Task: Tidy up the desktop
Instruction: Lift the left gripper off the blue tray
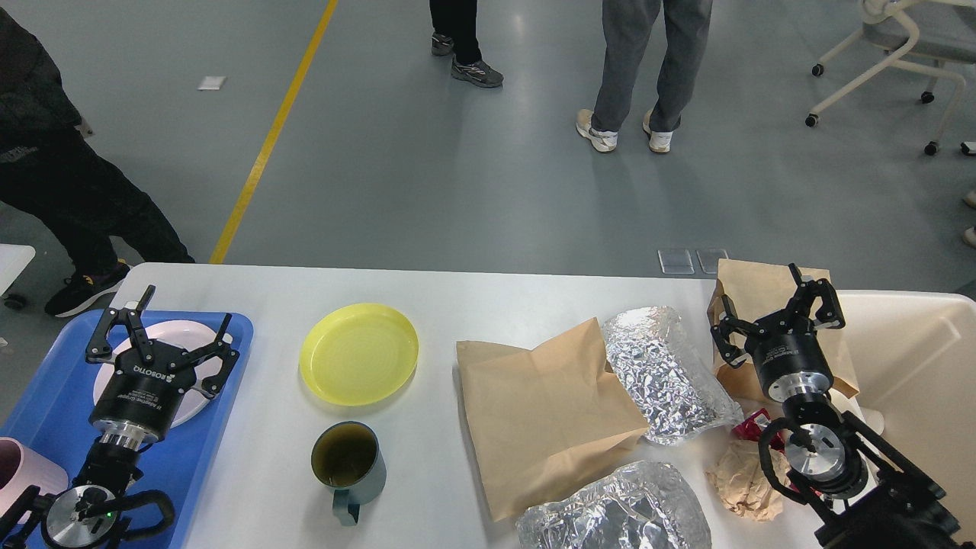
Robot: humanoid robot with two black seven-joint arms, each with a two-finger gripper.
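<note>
- Left gripper (156,324), jaws spread and empty, hangs over the white plate (164,335) in the blue tray (229,396), left of the yellow plate (358,363).
- The desktop (473,297) carries that plate; cup (347,457) below it, bags (541,415) and foil (667,374) to its right.
- Right gripper (774,313), jaws open, seemingly empty, hovers far right over another bag (751,290); best to lower squarely, pinching its top edge.
</note>
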